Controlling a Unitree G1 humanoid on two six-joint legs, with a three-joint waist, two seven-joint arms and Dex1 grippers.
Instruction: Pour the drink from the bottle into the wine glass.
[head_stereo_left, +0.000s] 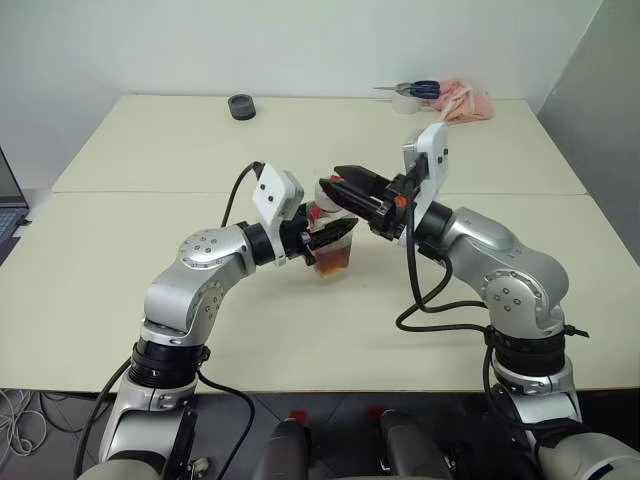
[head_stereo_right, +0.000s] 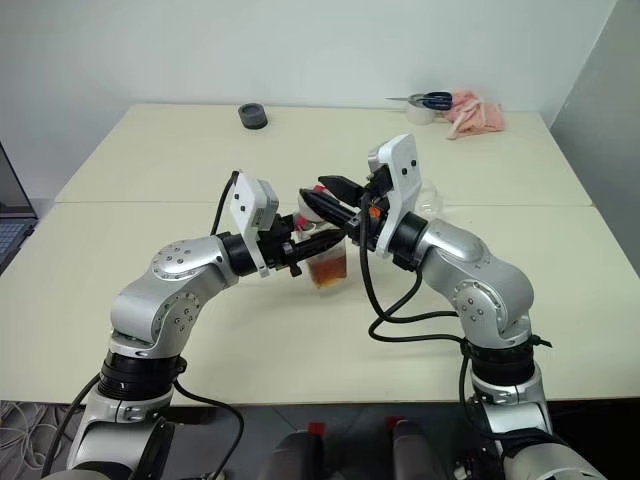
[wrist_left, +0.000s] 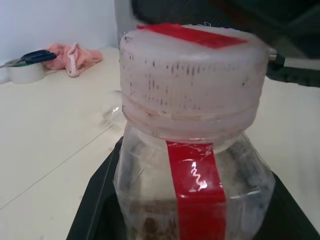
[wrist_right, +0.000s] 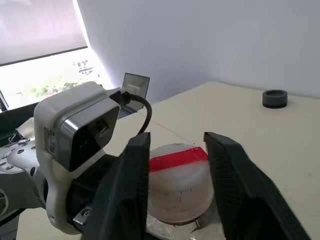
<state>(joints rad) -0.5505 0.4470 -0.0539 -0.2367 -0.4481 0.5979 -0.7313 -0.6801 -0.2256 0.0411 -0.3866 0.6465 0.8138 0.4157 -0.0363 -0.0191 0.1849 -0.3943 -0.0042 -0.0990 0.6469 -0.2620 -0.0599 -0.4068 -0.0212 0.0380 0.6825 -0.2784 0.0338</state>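
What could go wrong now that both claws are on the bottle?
1. The cap sits between the right claw fingers; if it slips while twisting, it stays on.
2. The left claw holds the bottle high on its body; a hard twist could spin or tilt it and spill the drink.
3. The wine glass stands behind the right arm, which could knock it.

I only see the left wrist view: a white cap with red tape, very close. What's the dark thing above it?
Observer: The right fingers; they clamp the cap from both sides.
Operator: Who holds the bottle?
Observer: The left fingers grip the bottle by its body, near the table's middle.
Operator: Anything else out there?
Observer: A black round thing at the far edge.
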